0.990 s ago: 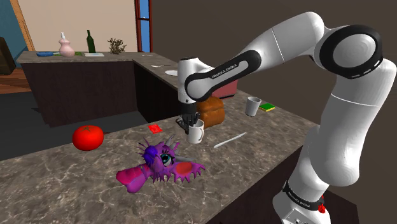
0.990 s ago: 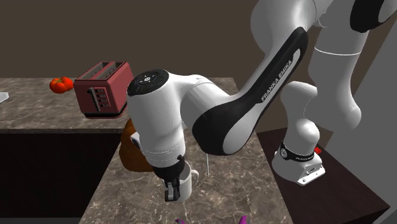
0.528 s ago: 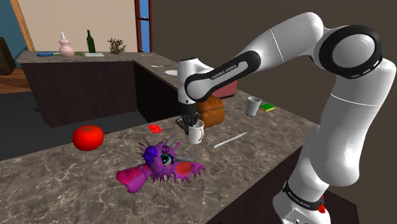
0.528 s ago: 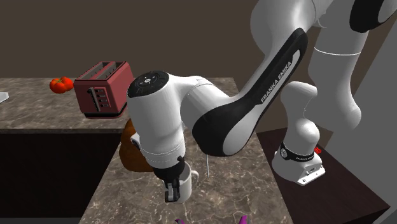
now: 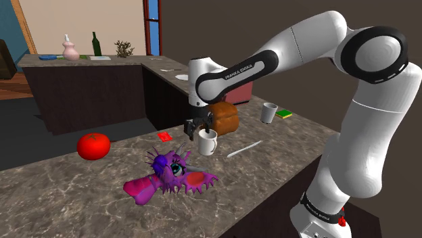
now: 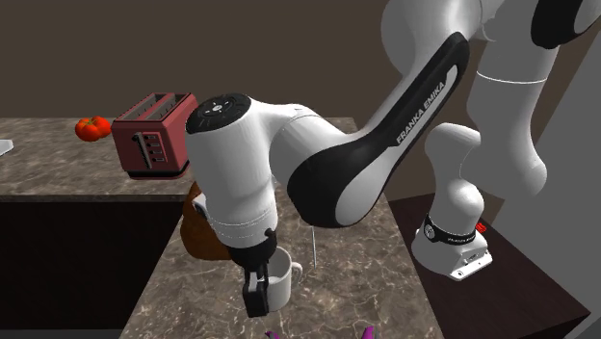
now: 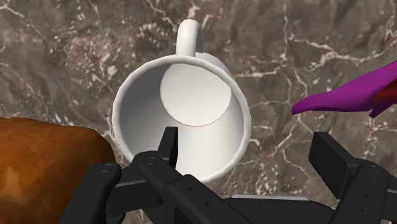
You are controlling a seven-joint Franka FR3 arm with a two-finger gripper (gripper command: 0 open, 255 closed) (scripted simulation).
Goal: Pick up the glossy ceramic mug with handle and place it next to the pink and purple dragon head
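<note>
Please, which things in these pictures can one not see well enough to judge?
Dragon head: in the second exterior view the bottom edge cuts it; two purple tips show.
Mug, its base: there the end effector covers part of it, so contact with the counter is unclear.
Small red thing on the counter, shoulder view: too small to name.

1. We see a long counter (image 5: pixel 61 203) with a grey-brown marbled top.
2. Farther back we see a second counter (image 5: pixel 115 62), L-shaped, with dark fronts.
3. Behind it we find a cream wall (image 5: pixel 81 20), a teal wall (image 5: pixel 8 20) at the shoulder view's left and a red-framed window (image 5: pixel 153 20) showing blue.
4. Beside the window we see a plain dark brown wall (image 5: pixel 216 27).
5. The floor (image 5: pixel 27 145) between the counters looks dark to us.
</note>
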